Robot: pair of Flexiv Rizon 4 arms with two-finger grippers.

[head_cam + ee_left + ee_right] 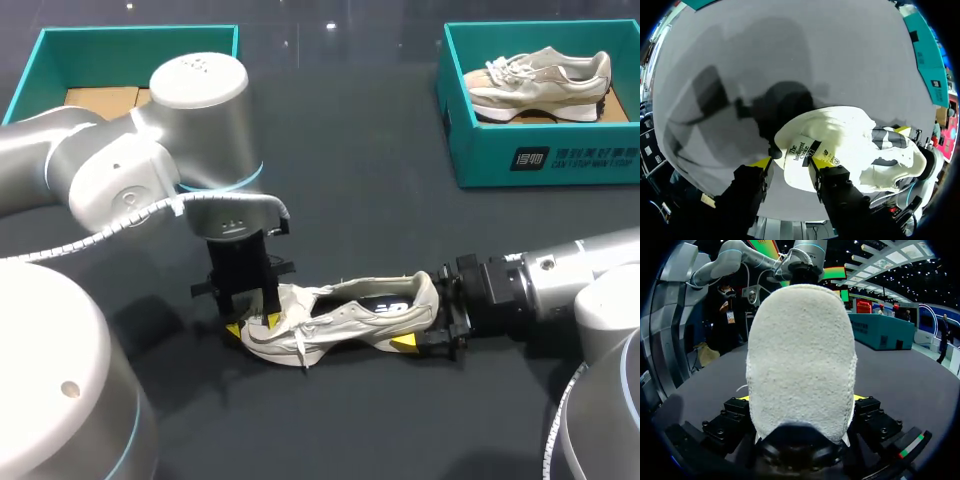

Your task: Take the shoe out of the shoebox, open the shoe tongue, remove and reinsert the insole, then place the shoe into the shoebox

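The shoe (345, 325) lies on the dark table (350, 210), well apart from the teal shoebox (470, 150) at the far right. The right gripper (428, 318) is clamped on its heel. The left gripper (250, 324) stands at the toe end by the raised tongue (805, 155); I cannot tell whether it grips

Even overhead light. Ceiling-lamp glints on dark table (350, 150); soft shadows ahead of left gripper (790, 165); shoe (800, 360) brightly lit.

I'm working in an exhibition hall: my left arm (100, 170) and right arm (560, 285) over a dark table (370, 160), one teal shoebox (540, 165) and another shoebox (25, 75) at the table's far corners.
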